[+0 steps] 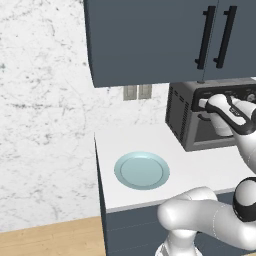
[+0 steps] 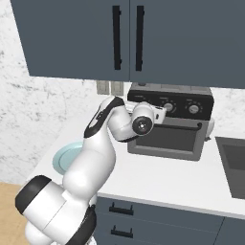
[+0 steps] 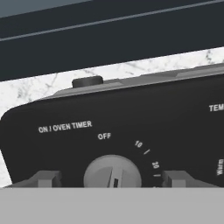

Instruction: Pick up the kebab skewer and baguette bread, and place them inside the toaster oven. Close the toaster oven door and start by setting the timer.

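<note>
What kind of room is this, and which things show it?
Most likely a kitchen: a toaster oven with a timer knob stands on a white counter under dark blue wall cabinets, and part of a sink shows.

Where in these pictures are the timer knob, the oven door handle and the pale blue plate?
timer knob [image 3: 112, 171]: hand view, on its round grey face.
toaster oven door handle [image 2: 177, 125]: right base view, on the bar's middle.
plate [image 1: 142, 170]: left base view, on its flat centre.
</note>
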Robot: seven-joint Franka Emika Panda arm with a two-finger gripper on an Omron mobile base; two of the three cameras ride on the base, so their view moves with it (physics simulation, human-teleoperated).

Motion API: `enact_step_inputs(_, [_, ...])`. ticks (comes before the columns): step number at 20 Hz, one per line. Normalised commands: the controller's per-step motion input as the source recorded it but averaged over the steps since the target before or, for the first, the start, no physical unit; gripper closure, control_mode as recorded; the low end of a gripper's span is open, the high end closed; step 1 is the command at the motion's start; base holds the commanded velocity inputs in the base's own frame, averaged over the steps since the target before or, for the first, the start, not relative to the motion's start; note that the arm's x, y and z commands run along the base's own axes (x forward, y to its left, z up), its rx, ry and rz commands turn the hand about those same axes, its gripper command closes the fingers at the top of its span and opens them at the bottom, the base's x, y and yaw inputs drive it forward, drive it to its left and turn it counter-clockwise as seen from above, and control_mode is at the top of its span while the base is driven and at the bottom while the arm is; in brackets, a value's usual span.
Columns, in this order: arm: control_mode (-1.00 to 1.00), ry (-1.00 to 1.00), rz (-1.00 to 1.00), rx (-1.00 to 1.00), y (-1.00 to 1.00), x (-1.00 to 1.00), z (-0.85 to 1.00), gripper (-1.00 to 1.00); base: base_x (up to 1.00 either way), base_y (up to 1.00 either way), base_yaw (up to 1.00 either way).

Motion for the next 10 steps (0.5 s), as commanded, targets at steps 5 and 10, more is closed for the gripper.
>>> enact_step_inputs(5, [-1.00, 0.00, 0.00, 0.00, 0.00, 0.00, 0.00, 1.00, 0.00, 0.00, 0.00])
enact_step_inputs(10, [-1.00, 0.00, 0.00, 0.00, 0.00, 0.00, 0.00, 1.00, 0.00, 0.00, 0.00])
